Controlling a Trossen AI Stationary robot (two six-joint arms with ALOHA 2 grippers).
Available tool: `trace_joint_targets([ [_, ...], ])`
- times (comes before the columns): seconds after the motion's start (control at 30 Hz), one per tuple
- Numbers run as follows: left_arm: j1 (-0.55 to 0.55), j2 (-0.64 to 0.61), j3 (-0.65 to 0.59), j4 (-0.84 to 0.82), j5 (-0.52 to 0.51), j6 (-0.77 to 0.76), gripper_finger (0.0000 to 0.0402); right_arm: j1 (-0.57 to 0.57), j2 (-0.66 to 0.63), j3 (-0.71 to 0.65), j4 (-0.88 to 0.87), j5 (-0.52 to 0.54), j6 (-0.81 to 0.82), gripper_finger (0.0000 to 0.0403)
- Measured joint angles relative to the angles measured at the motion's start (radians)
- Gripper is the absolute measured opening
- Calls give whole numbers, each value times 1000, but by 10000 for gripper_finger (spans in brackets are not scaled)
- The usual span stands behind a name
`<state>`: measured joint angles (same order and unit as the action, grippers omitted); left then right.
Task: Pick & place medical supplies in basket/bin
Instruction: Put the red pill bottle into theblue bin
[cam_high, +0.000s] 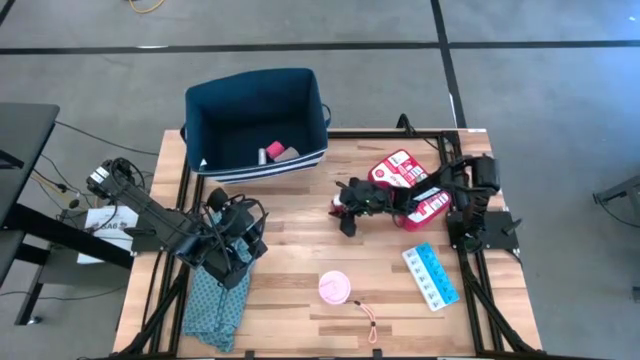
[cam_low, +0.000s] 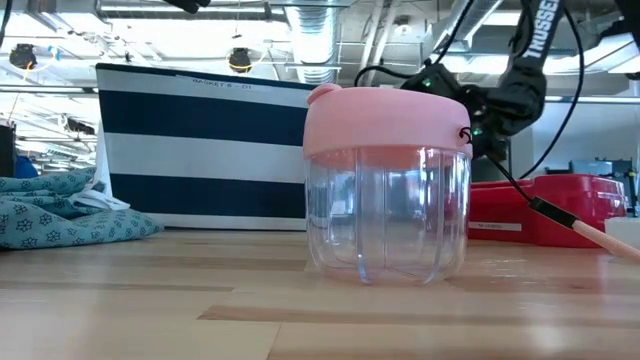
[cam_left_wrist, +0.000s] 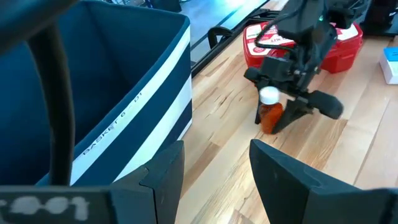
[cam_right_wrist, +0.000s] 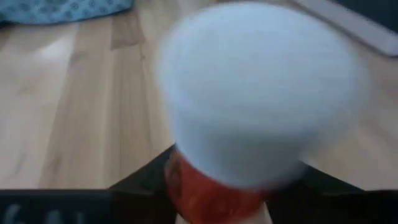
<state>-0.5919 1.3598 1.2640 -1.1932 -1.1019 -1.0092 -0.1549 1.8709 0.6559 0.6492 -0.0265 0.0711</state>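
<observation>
My right gripper (cam_high: 346, 208) reaches from the table's right side to its middle and is shut on a small orange-red vial (cam_left_wrist: 270, 116) with a white cap (cam_right_wrist: 261, 93). The red first-aid case (cam_high: 408, 184) lies flat just right of it, under the right arm. The blue pill organizer (cam_high: 430, 276) lies flat near the right front. The navy striped bin (cam_high: 255, 122) stands at the far edge with pink pieces (cam_high: 275, 152) on its floor. My left gripper (cam_left_wrist: 214, 152) is open, above the teal cloth (cam_high: 215, 300) at the left. My right gripper pinches the vial's orange body (cam_right_wrist: 211, 193) just below the white cap, between its two fingers (cam_left_wrist: 292, 112). It comes from above, at a slant. The vial stands upright with its cap up. Whether its base rests on the wood or hangs just above it, I cannot tell.
A clear cup with a pink lid (cam_high: 335, 287) stands at the front middle, close before the low camera (cam_low: 385, 185). A thin cord (cam_high: 370, 322) lies beside it toward the front edge. Bare wood (cam_high: 290, 225) lies between the vial and the bin.
</observation>
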Motion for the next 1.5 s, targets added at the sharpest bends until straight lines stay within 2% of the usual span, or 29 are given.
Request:
trace_joint_targets([
  [0.13,0,0,0,1,0,-1,173,2,1,16,-2,-2,-1,113],
  [0.23,0,0,0,1,0,-4,173,10,-32,16,-1,-41,0,84],
  [0.4,0,0,0,1,0,-7,173,55,-147,16,-5,-79,33,84],
  [0.57,0,0,0,1,0,-8,173,100,-341,38,-2,-84,-102,111],
  [0.73,0,0,0,1,-2,-7,173,52,-508,178,7,-45,-271,115],
  [0.87,0,0,0,1,-6,-7,173,-30,-527,352,-6,-22,-280,111],
  [1.0,2,0,0,1,-12,-7,173,-102,-436,518,-99,-63,-262,111],
  [1.2,9,0,0,-1,-53,1,173,-164,-154,764,-220,-68,-229,112],
  [1.3,9,9,0,-1,-89,1,173,-188,-19,901,-362,-51,-194,112],
  [1.5,9,43,0,-6,-84,31,173,-226,212,1174,-637,-50,-147,113],
])
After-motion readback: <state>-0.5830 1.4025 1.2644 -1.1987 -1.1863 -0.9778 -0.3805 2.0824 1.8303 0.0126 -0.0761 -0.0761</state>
